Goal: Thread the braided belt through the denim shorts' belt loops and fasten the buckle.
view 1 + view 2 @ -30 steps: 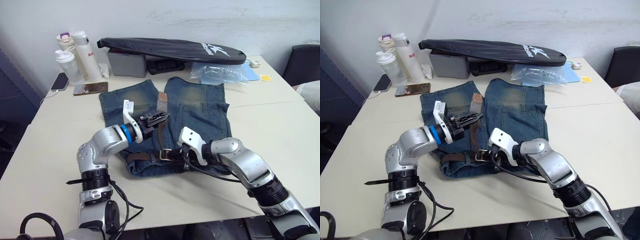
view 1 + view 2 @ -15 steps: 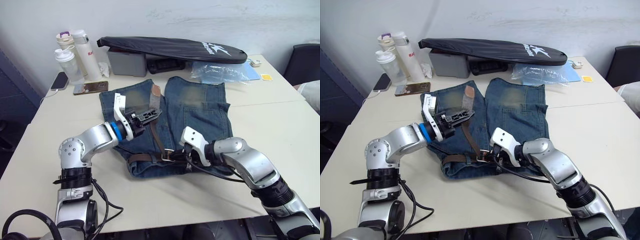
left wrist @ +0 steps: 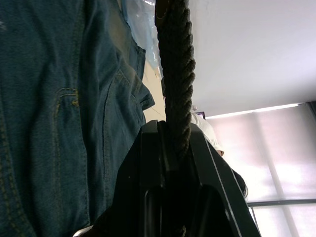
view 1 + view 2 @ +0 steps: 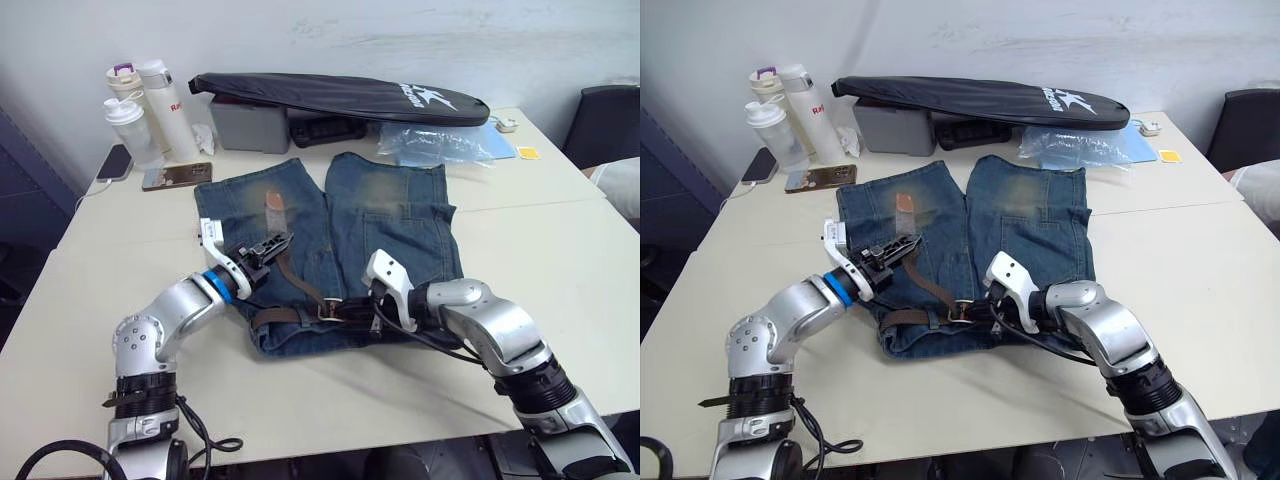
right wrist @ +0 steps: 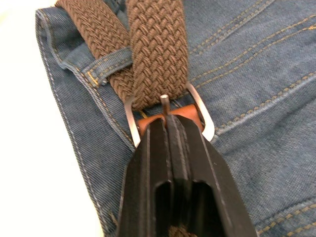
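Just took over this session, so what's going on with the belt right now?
The left gripper is shut on the braided belt, drawing its free end across the denim shorts. The right gripper pins the belt's tan end at the buckle on the waistband. The belt passes through the frame, with the prong standing up.

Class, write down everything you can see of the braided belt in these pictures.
The braided belt is a dark-brown woven strap with a tan leather end. It lies along the waistband of the denim shorts, passing under a belt loop and through the silver buckle. Its free end runs up over one leg. The left gripper pinches that end; the right gripper is shut at the buckle.
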{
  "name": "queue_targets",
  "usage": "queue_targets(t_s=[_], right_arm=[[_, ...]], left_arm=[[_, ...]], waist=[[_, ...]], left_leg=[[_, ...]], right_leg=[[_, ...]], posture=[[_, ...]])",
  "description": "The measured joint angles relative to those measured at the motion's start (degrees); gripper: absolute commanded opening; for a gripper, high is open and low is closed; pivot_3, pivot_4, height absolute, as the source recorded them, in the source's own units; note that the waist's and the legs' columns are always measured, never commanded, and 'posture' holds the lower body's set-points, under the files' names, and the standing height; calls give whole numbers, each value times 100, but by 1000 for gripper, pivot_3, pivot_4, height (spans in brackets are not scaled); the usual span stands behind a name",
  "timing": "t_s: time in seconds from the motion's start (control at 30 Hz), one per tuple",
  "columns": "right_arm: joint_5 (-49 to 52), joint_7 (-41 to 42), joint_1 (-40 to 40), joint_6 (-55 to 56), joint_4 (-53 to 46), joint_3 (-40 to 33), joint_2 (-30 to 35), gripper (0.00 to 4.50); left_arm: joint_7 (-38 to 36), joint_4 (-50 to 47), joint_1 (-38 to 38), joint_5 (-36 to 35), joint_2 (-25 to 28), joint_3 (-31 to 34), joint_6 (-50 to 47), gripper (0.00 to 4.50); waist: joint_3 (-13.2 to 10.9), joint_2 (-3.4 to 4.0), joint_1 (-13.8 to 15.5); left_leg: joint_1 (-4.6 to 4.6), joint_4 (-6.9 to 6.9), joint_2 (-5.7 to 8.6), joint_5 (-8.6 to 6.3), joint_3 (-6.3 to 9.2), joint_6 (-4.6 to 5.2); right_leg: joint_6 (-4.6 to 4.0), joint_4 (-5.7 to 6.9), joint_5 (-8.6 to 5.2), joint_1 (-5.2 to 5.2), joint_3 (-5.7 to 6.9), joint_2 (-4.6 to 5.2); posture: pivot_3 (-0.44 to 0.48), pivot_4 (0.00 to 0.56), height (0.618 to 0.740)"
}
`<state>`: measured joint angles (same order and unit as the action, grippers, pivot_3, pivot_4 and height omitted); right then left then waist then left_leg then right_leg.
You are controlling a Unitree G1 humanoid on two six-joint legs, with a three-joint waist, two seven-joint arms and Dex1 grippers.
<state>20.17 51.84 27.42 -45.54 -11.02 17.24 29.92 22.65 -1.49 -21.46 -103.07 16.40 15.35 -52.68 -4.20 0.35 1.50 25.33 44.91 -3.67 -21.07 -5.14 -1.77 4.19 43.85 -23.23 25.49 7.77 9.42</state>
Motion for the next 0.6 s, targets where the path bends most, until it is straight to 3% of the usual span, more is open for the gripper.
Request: queue_targets(t_s=[0.6], right_arm=[[-169, 538, 380, 675, 673, 102, -283, 44]], left_arm=[[75, -65, 209, -110, 176, 47, 285, 0]], waist=[[-5, 5, -11]], left_leg=[[-6, -2, -2, -9, 2, 12]], right_leg=[[0, -7, 0, 5, 3, -2]], posture=[[0, 150, 622]])
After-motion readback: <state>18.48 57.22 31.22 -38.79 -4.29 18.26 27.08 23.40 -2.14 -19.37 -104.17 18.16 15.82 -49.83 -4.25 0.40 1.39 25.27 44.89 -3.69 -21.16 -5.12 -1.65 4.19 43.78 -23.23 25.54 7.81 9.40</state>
